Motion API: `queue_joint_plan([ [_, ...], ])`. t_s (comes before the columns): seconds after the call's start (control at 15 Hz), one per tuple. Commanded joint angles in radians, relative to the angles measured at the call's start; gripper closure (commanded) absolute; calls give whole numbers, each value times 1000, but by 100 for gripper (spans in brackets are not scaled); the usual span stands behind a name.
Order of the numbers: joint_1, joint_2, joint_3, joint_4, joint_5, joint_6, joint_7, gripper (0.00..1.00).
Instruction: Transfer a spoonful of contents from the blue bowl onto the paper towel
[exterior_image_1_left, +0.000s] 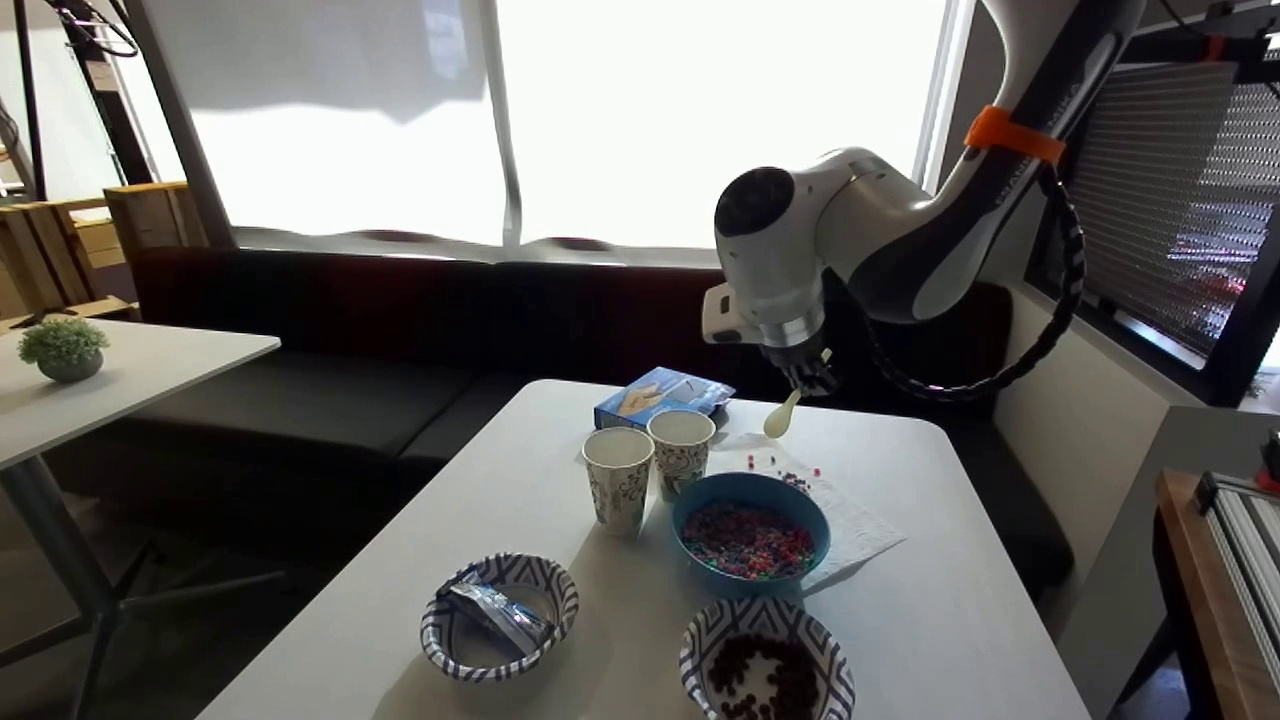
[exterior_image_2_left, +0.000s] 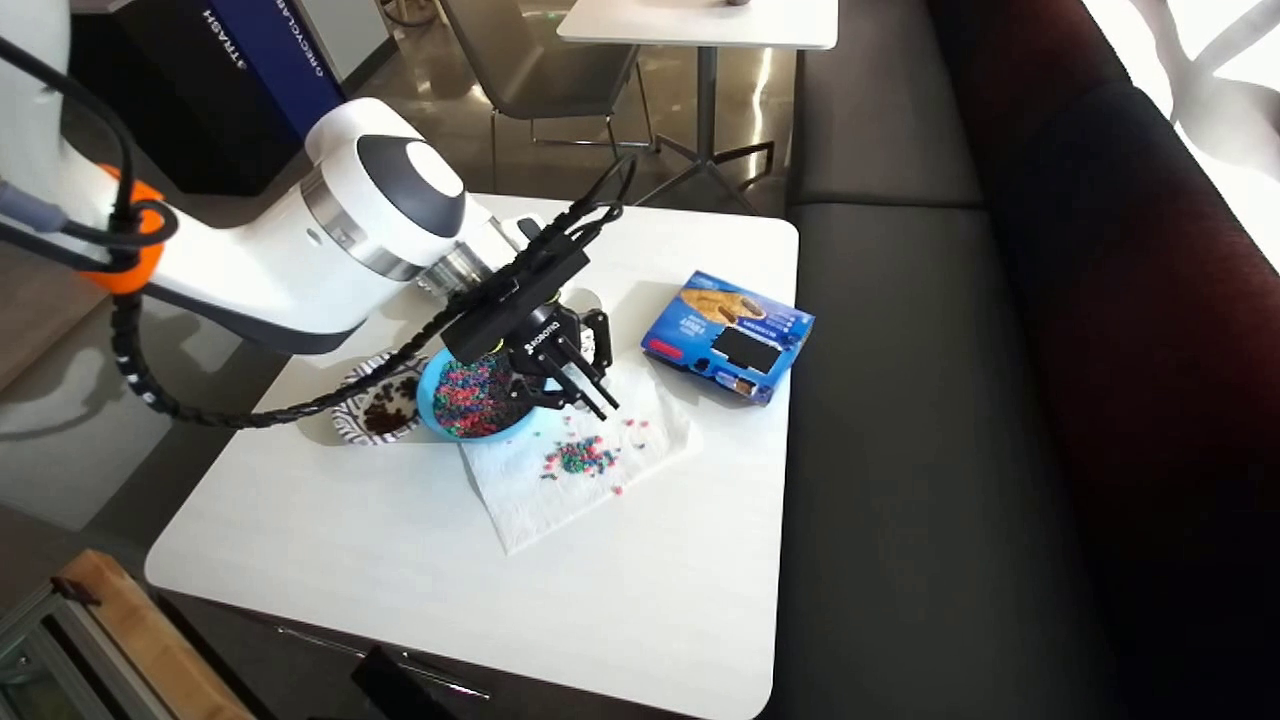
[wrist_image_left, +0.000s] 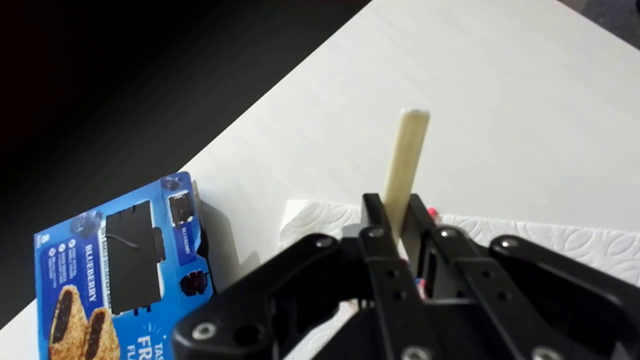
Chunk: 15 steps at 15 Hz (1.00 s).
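two fingers (wrist_image_left: 375, 245) pinch a spoon (wrist_image_left: 405, 167) whose scoop (exterior_image_1_left: 778, 421) only an exterior view shows.

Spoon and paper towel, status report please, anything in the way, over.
Claw shut on spoon, above paper towel; spoon's load unclear. Coloured bits on it, more in blue bowl. Blue carton and paper cups nearby, seemingly not in the way.
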Motion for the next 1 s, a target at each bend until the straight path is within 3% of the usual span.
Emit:
queue_joint_plan([
  [0.0,-55,-56,17,-36,160,53,-4,97],
  [0.53,-140,-144,-37,-106,470,237,3,97],
  [0.93,-185,-179,-148,-257,573,562,48,97],
])
